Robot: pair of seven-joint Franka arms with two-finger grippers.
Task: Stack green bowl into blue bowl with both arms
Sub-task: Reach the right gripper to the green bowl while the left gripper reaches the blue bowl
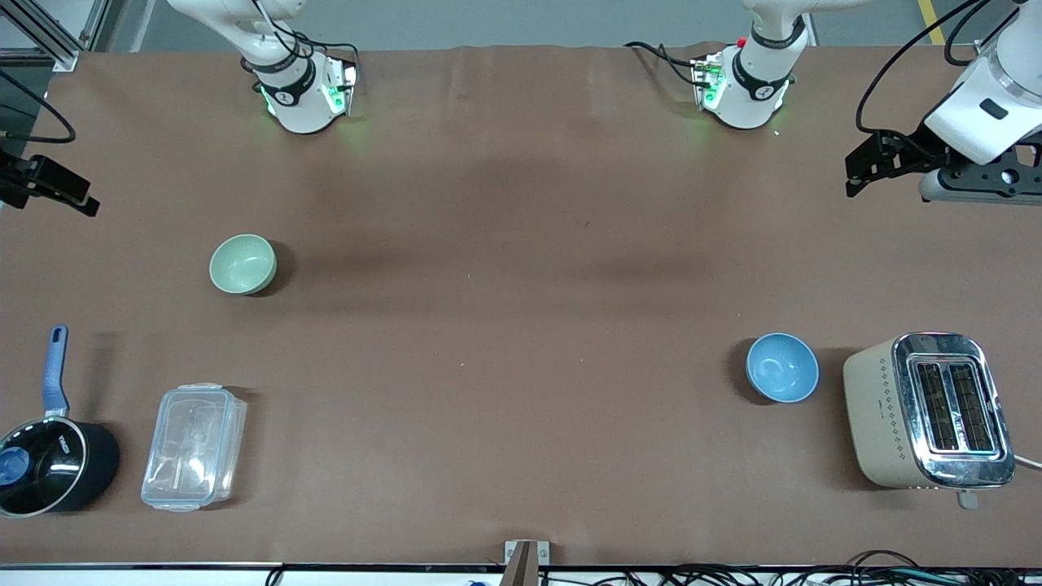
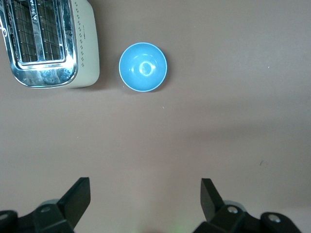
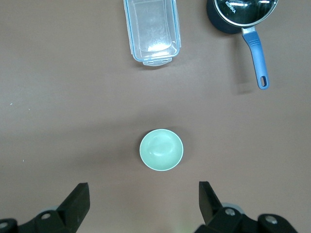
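The pale green bowl (image 1: pixel 242 264) stands upright and empty on the brown table toward the right arm's end; it also shows in the right wrist view (image 3: pixel 161 149). The light-blue bowl (image 1: pixel 782 368) stands upright and empty toward the left arm's end, nearer to the front camera; it also shows in the left wrist view (image 2: pixel 143 67). My left gripper (image 1: pixel 856 172) is open and empty, high over bare table at its end (image 2: pixel 145 194). My right gripper (image 1: pixel 81 199) is open and empty, high over bare table at its end (image 3: pixel 144 196). Neither touches a bowl.
A beige and chrome toaster (image 1: pixel 928 411) stands beside the blue bowl, toward the left arm's end. A clear plastic lidded box (image 1: pixel 194 446) and a black saucepan with a blue handle (image 1: pixel 45 460) lie nearer to the front camera than the green bowl.
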